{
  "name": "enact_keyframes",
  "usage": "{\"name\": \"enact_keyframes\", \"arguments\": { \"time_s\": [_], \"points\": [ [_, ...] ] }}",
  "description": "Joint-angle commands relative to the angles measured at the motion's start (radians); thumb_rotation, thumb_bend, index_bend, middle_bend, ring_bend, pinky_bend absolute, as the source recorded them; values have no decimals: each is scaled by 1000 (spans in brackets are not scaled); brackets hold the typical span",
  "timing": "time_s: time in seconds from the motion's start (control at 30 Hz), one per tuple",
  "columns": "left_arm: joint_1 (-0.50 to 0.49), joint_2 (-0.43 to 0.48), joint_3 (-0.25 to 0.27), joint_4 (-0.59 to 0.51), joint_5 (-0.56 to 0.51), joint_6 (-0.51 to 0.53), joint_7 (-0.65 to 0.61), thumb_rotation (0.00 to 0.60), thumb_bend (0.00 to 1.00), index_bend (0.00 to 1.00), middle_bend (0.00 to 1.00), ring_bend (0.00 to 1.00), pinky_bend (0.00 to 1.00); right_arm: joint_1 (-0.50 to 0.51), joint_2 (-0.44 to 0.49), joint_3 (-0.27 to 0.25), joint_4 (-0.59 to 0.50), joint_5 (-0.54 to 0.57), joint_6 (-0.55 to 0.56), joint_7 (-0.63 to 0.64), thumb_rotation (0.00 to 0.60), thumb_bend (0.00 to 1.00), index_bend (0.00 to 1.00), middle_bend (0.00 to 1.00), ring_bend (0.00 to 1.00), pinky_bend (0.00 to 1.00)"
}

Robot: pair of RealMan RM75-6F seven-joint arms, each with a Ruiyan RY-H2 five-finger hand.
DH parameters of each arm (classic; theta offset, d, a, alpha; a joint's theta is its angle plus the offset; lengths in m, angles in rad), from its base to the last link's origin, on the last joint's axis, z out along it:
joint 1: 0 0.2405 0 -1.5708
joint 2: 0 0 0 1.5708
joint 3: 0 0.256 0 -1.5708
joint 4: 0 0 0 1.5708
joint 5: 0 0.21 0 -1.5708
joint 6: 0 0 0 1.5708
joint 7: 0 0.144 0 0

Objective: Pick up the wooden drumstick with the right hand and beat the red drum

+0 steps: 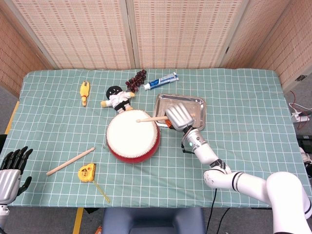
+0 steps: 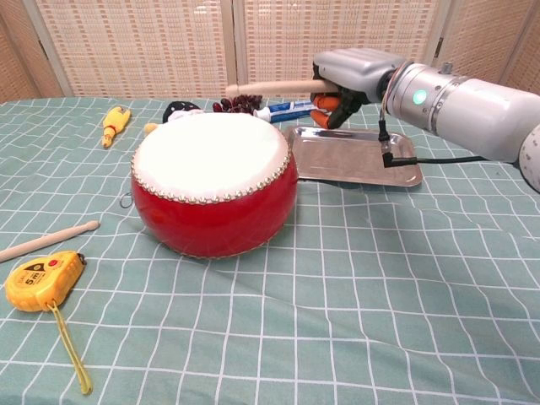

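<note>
The red drum [image 1: 132,136] [image 2: 214,187] with its white skin stands mid-table. My right hand [image 1: 179,116] [image 2: 356,72] grips a wooden drumstick [image 1: 151,118] [image 2: 272,86] just right of the drum. The stick lies roughly level, and its tip hangs well above the drum's far edge, clear of the skin. A second wooden drumstick [image 1: 70,161] [image 2: 46,240] lies on the cloth left of the drum. My left hand [image 1: 11,168] rests at the lower left corner of the head view, off the table's edge, fingers apart and holding nothing.
A metal tray [image 1: 197,105] [image 2: 358,158] sits right of the drum, under my right hand. A yellow tape measure [image 1: 87,172] [image 2: 40,281] lies front left. A doll [image 1: 117,97], grapes [image 1: 137,79], toothpaste [image 1: 161,81] and a yellow toy [image 1: 85,91] line the far side.
</note>
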Motion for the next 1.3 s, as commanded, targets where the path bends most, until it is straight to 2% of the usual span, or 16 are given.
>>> {"name": "enact_keyframes", "arguments": {
  "time_s": [0.03,0.13,0.27,0.43,0.53,0.7,0.77,0.83,0.97,1.07,1.17,1.3],
  "points": [
    [-1,0,0,-1,1,-1,2,600,316,0,0,0,0,-29,-12,24,23,-74,50,149,600,544,1000,1000,1000,1000],
    [-2,0,0,-4,2,0,4,600,316,0,0,0,0,-17,-10,-11,45,-76,-6,94,600,544,1000,1000,1000,1000],
    [-1,1,0,-5,1,-1,6,600,316,0,0,0,0,13,-15,-62,72,-52,-77,-87,600,544,1000,1000,1000,1000],
    [0,0,1,-3,-3,-3,3,600,315,0,0,0,0,26,-35,-68,79,-3,-78,-227,600,544,1000,1000,1000,1000],
    [1,0,0,0,-4,-2,0,600,316,0,0,0,0,9,-46,-25,56,-19,-9,-146,600,544,1000,1000,1000,1000],
    [1,2,-1,1,-2,2,-1,600,315,0,0,0,0,-46,-61,73,16,-60,91,209,600,544,1000,1000,1000,1000],
    [0,3,-1,-1,1,4,-1,600,315,0,0,0,0,-56,-53,84,17,-67,89,278,600,544,1000,1000,1000,1000],
    [0,4,-1,-2,2,4,0,600,315,0,0,0,0,-57,-45,74,26,-75,74,281,600,544,1000,1000,1000,1000],
    [-1,4,-1,-7,4,4,4,600,315,0,0,0,0,-45,-33,26,46,-87,19,202,600,544,1000,1000,1000,1000],
    [0,3,0,-7,3,3,6,600,315,0,0,0,0,-24,-37,-30,82,-118,-13,77,600,544,1000,1000,1000,1000],
    [0,2,-1,-5,-1,2,6,600,315,0,0,0,0,-7,-45,-62,109,-117,-48,-37,600,544,1000,1000,1000,1000],
    [0,1,0,-4,-2,-1,5,600,315,0,0,0,0,4,-57,-66,120,-78,-70,-145,600,544,1000,1000,1000,1000]
  ]
}}
